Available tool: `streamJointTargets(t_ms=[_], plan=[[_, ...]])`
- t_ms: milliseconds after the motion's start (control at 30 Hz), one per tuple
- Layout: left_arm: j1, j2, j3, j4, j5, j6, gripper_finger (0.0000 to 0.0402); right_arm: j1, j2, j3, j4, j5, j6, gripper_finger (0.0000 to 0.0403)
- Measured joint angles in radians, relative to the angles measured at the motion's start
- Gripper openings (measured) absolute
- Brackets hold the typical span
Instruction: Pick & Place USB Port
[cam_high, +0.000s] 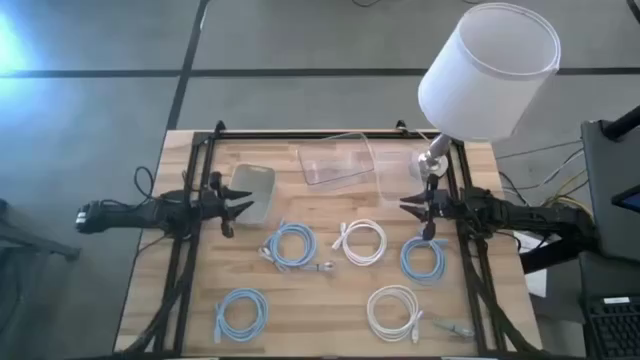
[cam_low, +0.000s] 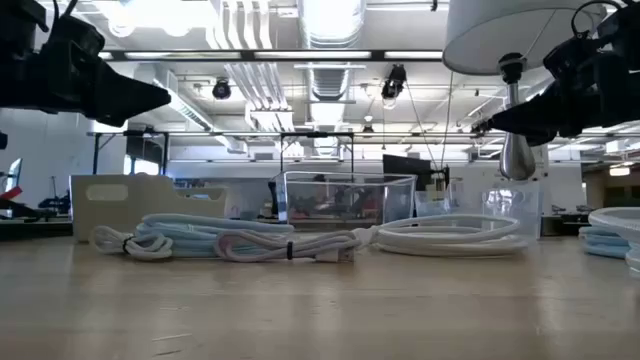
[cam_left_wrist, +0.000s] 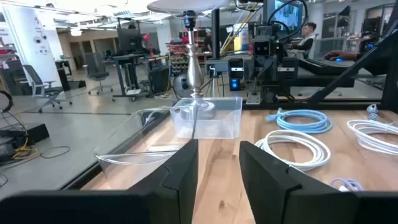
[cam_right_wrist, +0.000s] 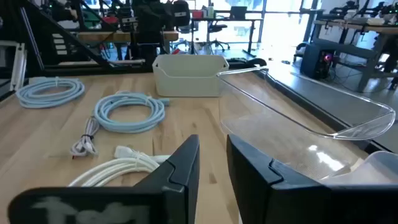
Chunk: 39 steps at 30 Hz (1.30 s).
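Left gripper (cam_high: 243, 207) hovers above the left side of the wooden table (cam_high: 330, 325), its two dark fingers (cam_left_wrist: 180, 171) parted by a narrow gap and holding nothing; it points toward the table's middle, over the edge of the opaque pale bin (cam_high: 251, 188). Right gripper (cam_high: 408, 207) mirrors it at the right side, fingers (cam_right_wrist: 183, 165) likewise slightly apart and empty, raised clear of the table as the low view shows.

Between the two grippers, toward the far edge, lie two clear plastic containers: a larger tray (cam_high: 338, 160) and, just beside it on the right, a smaller box (cam_high: 397, 172). A table lamp with a white shade (cam_high: 487, 70) stands at the far right corner, its chrome stem (cam_high: 433, 157) near the right gripper.

Coiled USB cables lie on the near half of the table:
- light blue coil (cam_high: 291, 245), centre left, with a connector end (cam_high: 322, 267) trailing beside it
- white coil (cam_high: 362, 241), centre, just beside the blue one
- light blue coil (cam_high: 424, 257), below the right gripper
- light blue coil (cam_high: 241, 311), near left
- white coil (cam_high: 394, 309), near right, with a small grey plug (cam_high: 455, 326) just beside it

All cables rest apart from both grippers
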Motion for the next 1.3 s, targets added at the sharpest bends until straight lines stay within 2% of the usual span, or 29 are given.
streamJointTargets(t_ms=[267,667,1300], plan=[[0.0,0.0,0.0,0.0,0.0,0.0,0.0122,0.0,0.0,0.0,0.0,0.0,0.0,0.0087],[0.0,0.0,0.0,0.0,0.0,0.0,0.0122,0.0,0.0,0.0,0.0,0.0,0.0,0.0068],[0.0,0.0,0.0,0.0,0.0,0.0,0.0122,0.0,0.0,0.0,0.0,0.0,0.0,0.0084]])
